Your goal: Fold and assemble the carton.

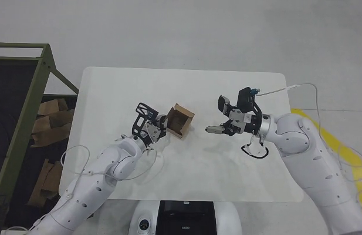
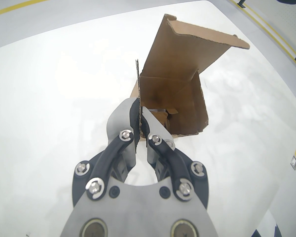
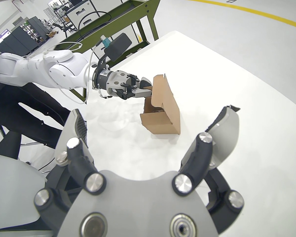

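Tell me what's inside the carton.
Inside the carton, bare brown walls and loosely folded bottom flaps show; no contents are visible. The near corner is covered by the left gripper, which is shut on one wall.

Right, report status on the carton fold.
Left gripper shut on a side panel of the carton. Right gripper open, apart from it, facing it. Carton on the table, tall flap up, not folded.
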You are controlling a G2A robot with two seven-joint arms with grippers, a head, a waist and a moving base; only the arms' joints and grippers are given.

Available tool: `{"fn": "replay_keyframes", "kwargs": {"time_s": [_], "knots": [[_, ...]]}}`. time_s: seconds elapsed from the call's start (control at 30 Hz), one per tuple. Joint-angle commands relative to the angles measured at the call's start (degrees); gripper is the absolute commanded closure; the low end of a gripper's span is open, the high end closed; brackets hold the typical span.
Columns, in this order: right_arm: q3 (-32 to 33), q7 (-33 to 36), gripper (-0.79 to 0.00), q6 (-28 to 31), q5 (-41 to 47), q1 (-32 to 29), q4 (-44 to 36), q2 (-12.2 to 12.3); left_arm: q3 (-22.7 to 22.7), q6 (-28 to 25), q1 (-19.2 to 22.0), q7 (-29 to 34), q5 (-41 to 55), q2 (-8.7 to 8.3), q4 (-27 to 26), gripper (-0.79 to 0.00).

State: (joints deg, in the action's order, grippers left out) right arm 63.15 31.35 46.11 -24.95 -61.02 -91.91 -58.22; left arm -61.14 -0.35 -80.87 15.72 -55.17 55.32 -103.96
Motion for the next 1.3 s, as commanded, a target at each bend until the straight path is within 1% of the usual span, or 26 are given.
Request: {"fn": "replay_keyframes", "kwargs": {"time_s": [0.0, 0.2, 0.3, 0.37, 0.6, 0.87, 1.03, 1.27], "knots": [[-0.33, 0.07, -0.785, 0.02, 0.12, 0.28, 0.21, -0.06, -0.03, 1.61, -0.88, -0.06, -0.54, 0.13, -0.89, 0.000], [-1.62, 0.58, -0.785, 0.16, 0.43, 1.65, 0.93, -0.34, -0.52, 5.50, -3.45, -0.85, 0.41, 0.61, -2.94, 0.000], [-2.35, 0.84, -0.785, 0.33, 0.62, 2.48, 1.41, -0.52, -0.76, 6.30, -4.45, -0.37, 1.65, 0.83, -3.64, 0.000], [-2.81, 0.95, -0.785, 0.40, 0.84, 3.01, 1.74, -0.64, -1.15, 5.21, -4.88, -0.07, 4.07, 0.96, -4.08, 0.000], [-3.36, 1.04, -0.785, 0.64, 1.13, 4.13, 2.45, -0.81, -1.26, 5.05, -4.91, 0.08, 4.10, 0.95, -4.05, 0.000], [-2.78, 0.89, -0.785, 0.95, 1.38, 3.97, 2.65, -0.65, -1.26, 5.05, -4.91, 0.08, 4.10, 0.95, -4.05, 0.000], [-2.54, 0.90, -0.785, 0.79, 1.31, 3.77, 2.53, -0.56, -1.68, 6.67, -6.33, -2.90, 6.24, 1.46, -4.15, 0.000], [-4.10, 1.30, -0.785, 0.38, 1.55, 5.17, 2.63, -0.96, -0.99, 12.37, -9.24, -7.35, 8.33, 2.47, -5.50, 0.000]]}}
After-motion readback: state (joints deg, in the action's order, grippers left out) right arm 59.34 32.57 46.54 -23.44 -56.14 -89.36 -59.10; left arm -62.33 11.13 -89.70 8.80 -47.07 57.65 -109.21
